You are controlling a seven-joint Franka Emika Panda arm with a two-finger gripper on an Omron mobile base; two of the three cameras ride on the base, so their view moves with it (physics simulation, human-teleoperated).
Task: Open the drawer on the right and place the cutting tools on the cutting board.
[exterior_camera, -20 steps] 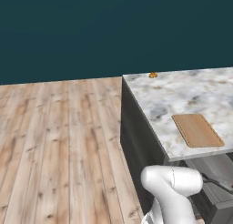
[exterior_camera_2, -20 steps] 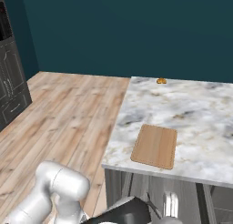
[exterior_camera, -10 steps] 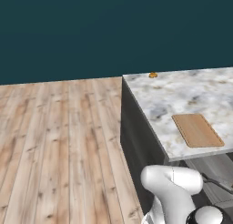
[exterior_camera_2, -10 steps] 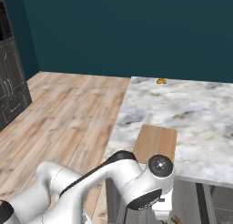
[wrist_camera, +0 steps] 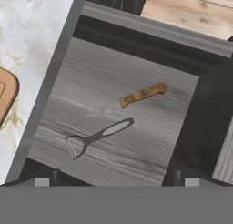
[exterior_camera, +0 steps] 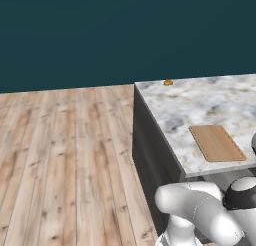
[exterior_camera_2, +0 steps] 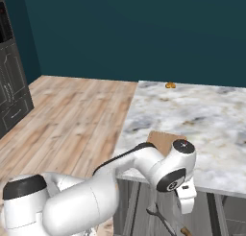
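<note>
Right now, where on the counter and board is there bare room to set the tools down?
The cutting board is bare all over. Marble counter lies free between the board and the small orange object at the far edge. In the open drawer, the knife and peeler lie close together mid-floor; its near right part is bare.

In the right base view the arm's white wrist covers the near part of the cutting board (exterior_camera_2: 163,138) and a small part of the open drawer (exterior_camera_2: 168,216) below the counter edge. In the hand view the cutting board (wrist_camera: 5,93) is cut off at the left edge, showing one rounded corner. The knife (wrist_camera: 132,98) has a pale, blurred blade, and the small orange object (exterior_camera: 168,82) is too small to identify.
</note>
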